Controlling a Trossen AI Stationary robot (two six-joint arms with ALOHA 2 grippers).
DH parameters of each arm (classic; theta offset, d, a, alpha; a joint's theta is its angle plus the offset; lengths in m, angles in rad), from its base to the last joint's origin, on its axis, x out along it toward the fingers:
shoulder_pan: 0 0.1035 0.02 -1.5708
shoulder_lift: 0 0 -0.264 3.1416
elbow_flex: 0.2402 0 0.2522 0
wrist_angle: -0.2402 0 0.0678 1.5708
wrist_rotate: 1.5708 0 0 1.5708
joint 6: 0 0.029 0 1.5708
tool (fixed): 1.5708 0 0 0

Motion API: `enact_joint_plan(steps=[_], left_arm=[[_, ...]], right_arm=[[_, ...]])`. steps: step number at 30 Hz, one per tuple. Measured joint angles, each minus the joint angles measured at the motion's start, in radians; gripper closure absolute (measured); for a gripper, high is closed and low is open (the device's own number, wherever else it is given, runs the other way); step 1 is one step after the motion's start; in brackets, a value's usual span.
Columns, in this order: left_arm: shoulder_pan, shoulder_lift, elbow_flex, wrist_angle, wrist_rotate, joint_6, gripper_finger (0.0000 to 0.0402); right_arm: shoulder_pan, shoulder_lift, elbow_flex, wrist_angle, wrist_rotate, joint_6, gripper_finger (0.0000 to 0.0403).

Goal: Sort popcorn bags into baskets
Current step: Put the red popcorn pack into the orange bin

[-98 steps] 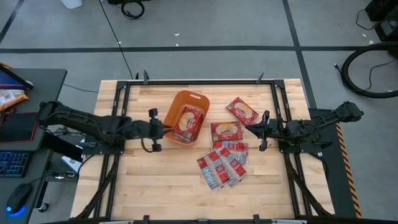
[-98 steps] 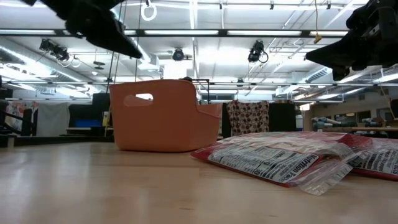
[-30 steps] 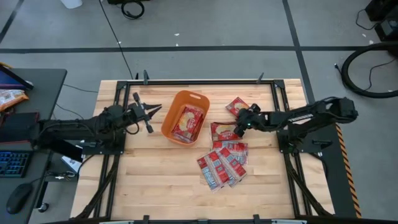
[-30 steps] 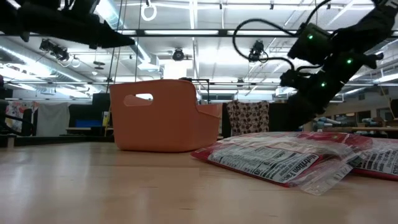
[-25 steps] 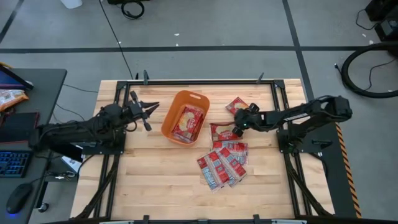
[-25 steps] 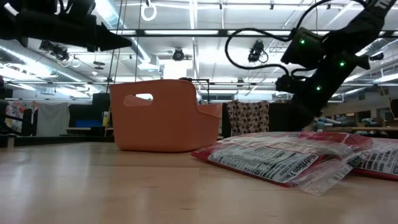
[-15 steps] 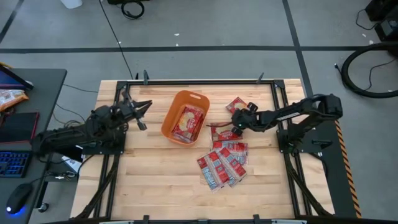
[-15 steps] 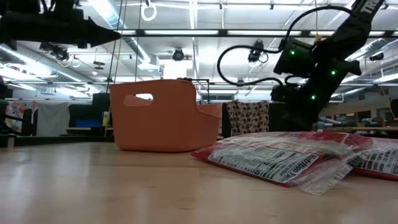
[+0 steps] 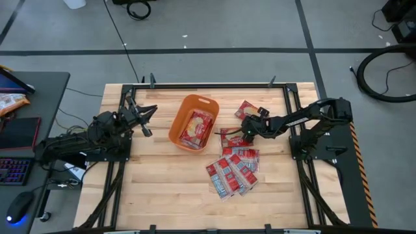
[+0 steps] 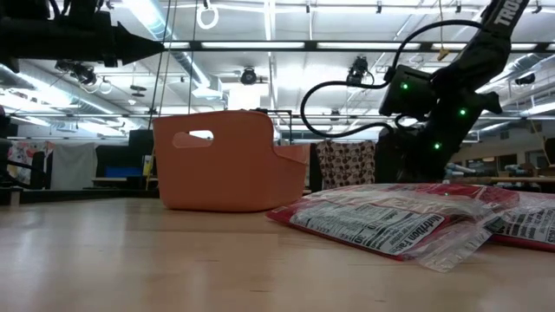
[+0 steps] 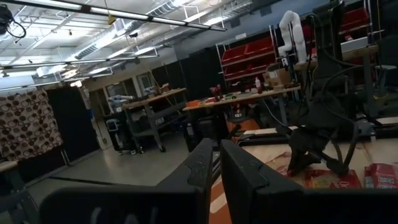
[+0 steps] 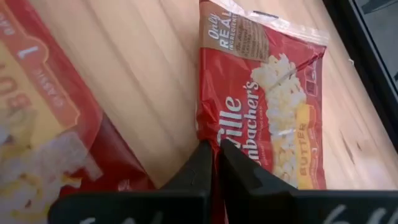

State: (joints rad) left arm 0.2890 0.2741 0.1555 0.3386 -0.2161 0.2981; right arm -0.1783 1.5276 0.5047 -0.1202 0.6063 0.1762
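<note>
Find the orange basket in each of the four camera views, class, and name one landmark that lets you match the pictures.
High view: the orange basket sits at the table's middle, popcorn bags inside.
Low view: the basket stands left of centre, handle slot facing the camera.
Left wrist view: only an orange sliver shows beside the fingers.
Right wrist view: not in it.
Shared landmark: the right gripper, lowered over the packets.

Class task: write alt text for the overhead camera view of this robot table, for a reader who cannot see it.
The right gripper reaches low over popcorn bags lying loose on a wooden table, right of an orange basket holding more bags. The left gripper waits left of the basket.
</note>
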Motion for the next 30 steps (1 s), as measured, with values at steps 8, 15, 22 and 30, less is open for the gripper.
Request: enact_joint_plan(steps=[8,15,22,30], left_arm=[[0.000,0.000,0.000,0.000,0.000,-0.018,0.0365],[0.000,0.000,0.000,0.000,0.000,-0.019,0.0365],[0.000,0.000,0.000,0.000,0.000,-0.019,0.0365],[0.000,0.000,0.000,0.000,0.000,-0.026,0.0365]], right_arm=[[0.004,-0.143,0.089,-0.146,-0.015,-0.014,0.0373],[0.067,-0.205,0.260,-0.184,0.077,-0.218,0.0385],[0.131,-0.130,0.342,0.089,0.065,-0.586,0.0377],[0.153,0.062,0.403,0.358,-0.172,-0.849,0.0377]])
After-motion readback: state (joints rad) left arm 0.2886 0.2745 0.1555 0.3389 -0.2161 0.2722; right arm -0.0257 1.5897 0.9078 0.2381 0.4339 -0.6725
